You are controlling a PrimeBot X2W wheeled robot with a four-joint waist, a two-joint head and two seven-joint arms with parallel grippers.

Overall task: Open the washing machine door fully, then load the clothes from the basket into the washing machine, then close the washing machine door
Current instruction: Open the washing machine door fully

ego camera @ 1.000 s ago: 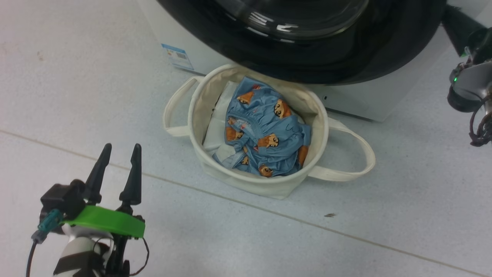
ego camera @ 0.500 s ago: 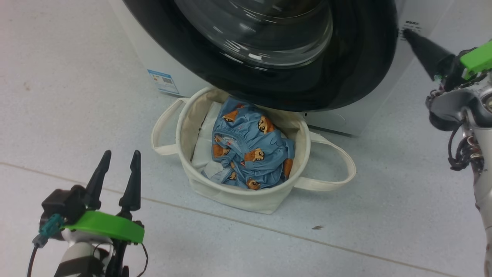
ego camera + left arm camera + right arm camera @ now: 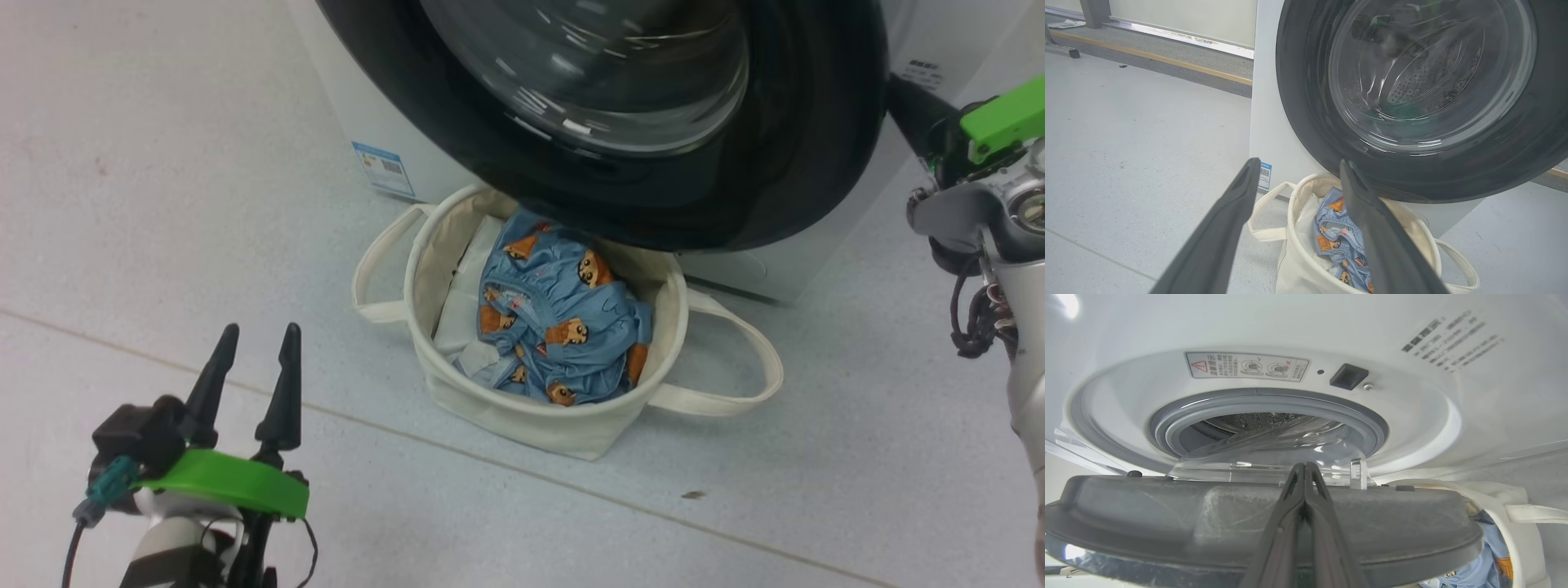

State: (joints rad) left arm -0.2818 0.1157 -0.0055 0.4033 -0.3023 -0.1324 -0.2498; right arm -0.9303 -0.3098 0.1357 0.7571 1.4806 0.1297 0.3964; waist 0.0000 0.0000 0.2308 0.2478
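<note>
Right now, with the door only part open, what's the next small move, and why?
Probably swing the washing machine door wider with the shut right gripper, whose fingers appear to lie against its inner face. The door stands part open and overhangs the back of the basket, above the bear-print clothes. The open left gripper hovers short of the basket.

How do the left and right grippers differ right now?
The left gripper is open, jaws spread; the right gripper is shut, jaws pressed together. The left gripper hangs over the floor short of the basket, touching nothing; the right gripper is tucked behind the right edge of the washing machine door, which stands partly open. Neither gripper holds anything.
</note>
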